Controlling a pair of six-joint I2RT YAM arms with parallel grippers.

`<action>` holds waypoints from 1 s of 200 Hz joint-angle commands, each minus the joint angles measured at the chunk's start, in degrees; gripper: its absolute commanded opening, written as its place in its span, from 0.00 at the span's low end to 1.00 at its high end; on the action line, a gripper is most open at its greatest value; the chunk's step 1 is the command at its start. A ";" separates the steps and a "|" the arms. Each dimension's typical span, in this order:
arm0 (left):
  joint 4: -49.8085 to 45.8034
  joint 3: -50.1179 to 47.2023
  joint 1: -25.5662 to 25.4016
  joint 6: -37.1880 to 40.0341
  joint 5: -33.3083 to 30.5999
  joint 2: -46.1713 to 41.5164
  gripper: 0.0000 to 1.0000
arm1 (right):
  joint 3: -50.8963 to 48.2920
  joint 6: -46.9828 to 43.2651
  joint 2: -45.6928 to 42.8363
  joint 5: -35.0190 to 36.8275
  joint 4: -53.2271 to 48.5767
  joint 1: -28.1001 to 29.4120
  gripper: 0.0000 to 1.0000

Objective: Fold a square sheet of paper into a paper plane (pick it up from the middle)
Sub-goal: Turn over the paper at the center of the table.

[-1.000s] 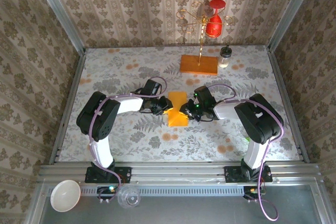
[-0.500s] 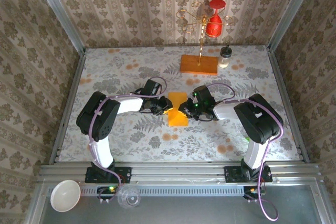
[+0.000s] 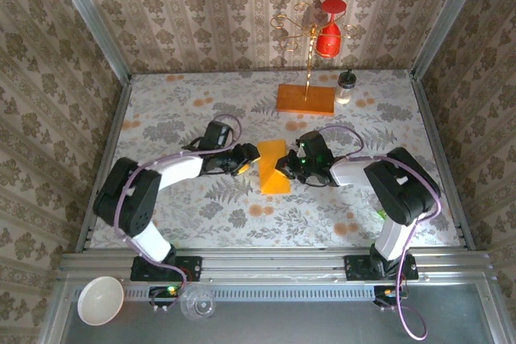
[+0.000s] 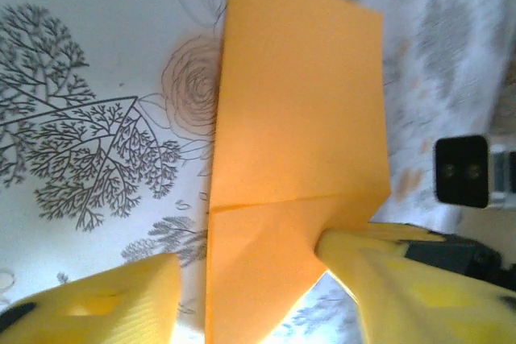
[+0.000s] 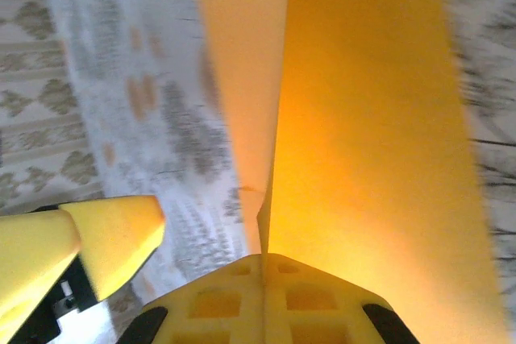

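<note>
Orange sheet [image 3: 272, 168] clamped by R gripper [image 3: 283, 168]; L gripper [image 3: 245, 162] spread.

Orange-yellow sheet of paper [image 3: 272, 165], partly folded and creased, just ahead of the left end effector [image 3: 244, 163], one edge pinched in the right end effector [image 3: 283, 168].

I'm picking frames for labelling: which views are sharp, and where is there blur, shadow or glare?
Top external: sharp and evenly lit, the wire stand casting a faint shadow on the back wall. Left wrist: sheet of paper fairly crisp, near fingers blurred. Right wrist: table print smeared, paper glowing brightly.
</note>
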 commanded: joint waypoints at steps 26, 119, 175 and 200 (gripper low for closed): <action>11.04 -8.57 3.47 -3.37 8.89 -10.97 0.85 | 0.47 -0.01 -5.76 -10.01 9.77 -1.95 0.02; 27.56 -10.23 1.51 -12.78 16.65 -10.62 0.86 | 2.00 9.57 -8.69 -16.19 18.81 -2.12 0.05; 38.63 -12.31 1.63 -18.43 17.78 -7.80 0.55 | 0.17 10.03 -9.04 -16.15 19.20 -2.65 0.08; 38.32 -12.77 1.68 -17.82 17.36 -7.81 0.46 | -0.72 9.91 -9.28 -16.15 18.69 -3.08 0.09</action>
